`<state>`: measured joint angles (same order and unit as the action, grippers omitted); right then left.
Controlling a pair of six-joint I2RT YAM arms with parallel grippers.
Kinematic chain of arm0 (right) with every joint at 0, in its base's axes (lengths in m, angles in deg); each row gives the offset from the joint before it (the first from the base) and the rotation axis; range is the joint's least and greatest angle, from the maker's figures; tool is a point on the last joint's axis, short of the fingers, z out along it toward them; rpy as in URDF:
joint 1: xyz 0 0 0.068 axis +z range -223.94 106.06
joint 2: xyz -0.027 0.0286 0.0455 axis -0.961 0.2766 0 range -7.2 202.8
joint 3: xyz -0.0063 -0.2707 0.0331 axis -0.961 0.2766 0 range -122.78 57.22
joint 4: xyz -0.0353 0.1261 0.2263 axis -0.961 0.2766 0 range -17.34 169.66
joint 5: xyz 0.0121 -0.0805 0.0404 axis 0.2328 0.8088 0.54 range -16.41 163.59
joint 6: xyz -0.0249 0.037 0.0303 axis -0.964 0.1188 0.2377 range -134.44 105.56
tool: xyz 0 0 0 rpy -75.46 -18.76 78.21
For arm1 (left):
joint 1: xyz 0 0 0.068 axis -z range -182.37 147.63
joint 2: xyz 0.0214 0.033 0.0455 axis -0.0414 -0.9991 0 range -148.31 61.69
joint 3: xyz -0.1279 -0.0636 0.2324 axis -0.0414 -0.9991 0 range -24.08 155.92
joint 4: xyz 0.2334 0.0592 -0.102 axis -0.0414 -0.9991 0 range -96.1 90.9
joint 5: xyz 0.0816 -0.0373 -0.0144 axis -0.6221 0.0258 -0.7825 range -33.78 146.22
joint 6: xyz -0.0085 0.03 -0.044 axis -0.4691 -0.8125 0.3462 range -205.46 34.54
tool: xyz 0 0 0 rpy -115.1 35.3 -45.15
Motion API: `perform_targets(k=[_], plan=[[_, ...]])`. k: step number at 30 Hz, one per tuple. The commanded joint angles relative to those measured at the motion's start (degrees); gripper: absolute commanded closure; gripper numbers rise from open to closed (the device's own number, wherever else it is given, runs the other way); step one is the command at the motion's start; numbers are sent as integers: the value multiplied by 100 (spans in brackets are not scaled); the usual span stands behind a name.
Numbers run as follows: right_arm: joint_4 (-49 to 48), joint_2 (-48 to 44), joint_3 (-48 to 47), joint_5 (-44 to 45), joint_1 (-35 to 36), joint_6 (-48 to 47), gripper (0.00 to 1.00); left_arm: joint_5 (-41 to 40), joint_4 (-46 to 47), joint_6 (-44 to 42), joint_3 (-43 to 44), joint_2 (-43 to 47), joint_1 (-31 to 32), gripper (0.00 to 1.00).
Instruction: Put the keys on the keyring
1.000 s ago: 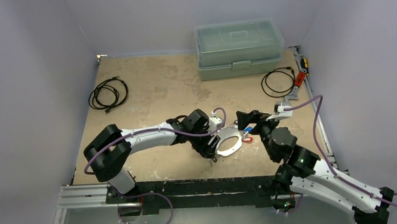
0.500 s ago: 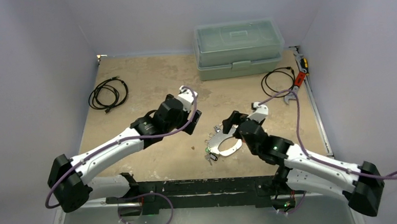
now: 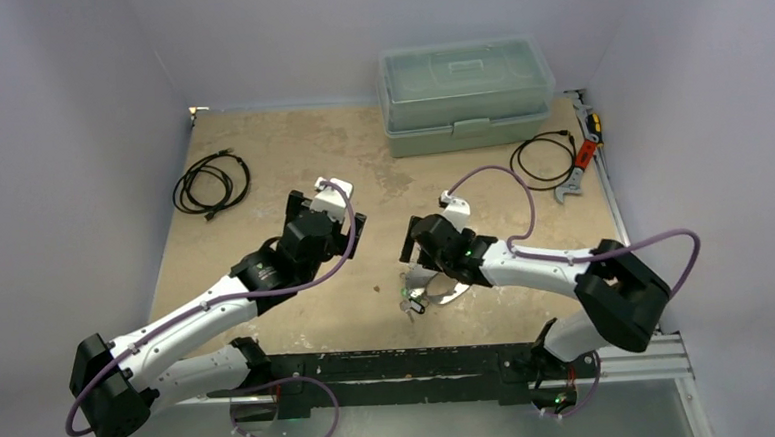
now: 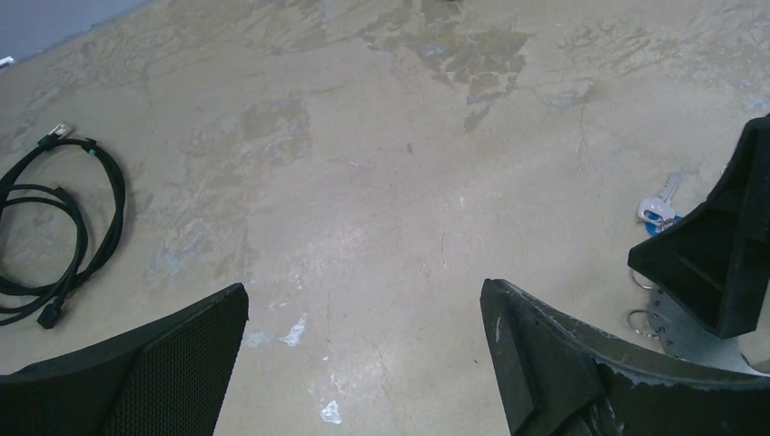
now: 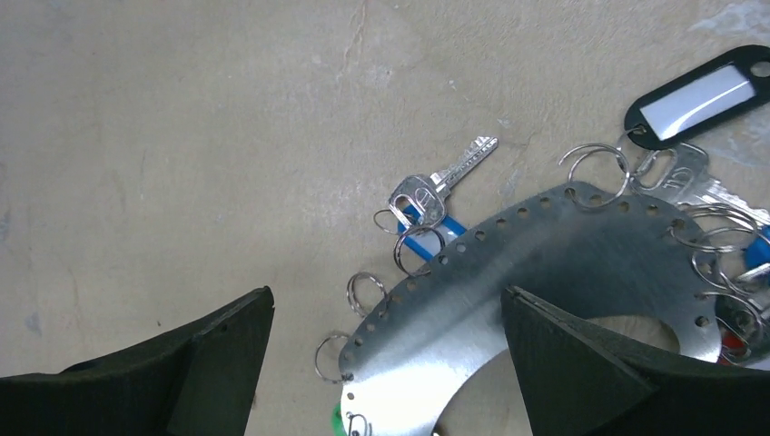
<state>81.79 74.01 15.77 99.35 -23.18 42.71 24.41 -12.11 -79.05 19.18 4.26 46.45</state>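
The left gripper [image 4: 363,300] hangs over the table [image 4: 381,136], fingers spread wide and holding nothing. The right gripper [image 5: 389,300], equally spread and empty, hovers just above the keyring [image 5: 563,263], a flat holed metal hoop lying on the table. The keys [image 5: 427,195] lie at its rim, 1 blue-tagged, beside a black tag [image 5: 695,91].

The grey perforated keyring [image 5: 563,263] lies flat, keys [image 5: 416,194] (one black-tagged) strung along its rim.
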Motion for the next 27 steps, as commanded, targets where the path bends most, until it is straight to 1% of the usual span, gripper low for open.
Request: perform_targets(k=[1,6,10,16,18,20,23,27], plan=[[-304,502,-355,-365,-220,41,2,-382,130,30,93,104,-9,1],[-634,1093,-565,-649,-312,-235,4,-464,176,4,44,254,-4,1],[-1097,1450,-882,-928,-313,-913,6,-556,174,0,59,259,-19,2],[-1659,1812,-1359,-1072,-403,-1901,6,-648,169,17,76,245,-51,2],[-1857,1748,-1453,-1143,-402,-2342,7,-698,154,31,74,265,-58,2],[-1852,1571,-1548,-1149,-401,-2730,7,-769,146,35,65,311,-69,2],[-1709,1071,-1550,-1075,-400,-3163,6,-915,172,45,44,390,-86,2],[-1354,186,-1418,-718,-399,-3424,2,-1077,202,71,34,481,-132,2]])
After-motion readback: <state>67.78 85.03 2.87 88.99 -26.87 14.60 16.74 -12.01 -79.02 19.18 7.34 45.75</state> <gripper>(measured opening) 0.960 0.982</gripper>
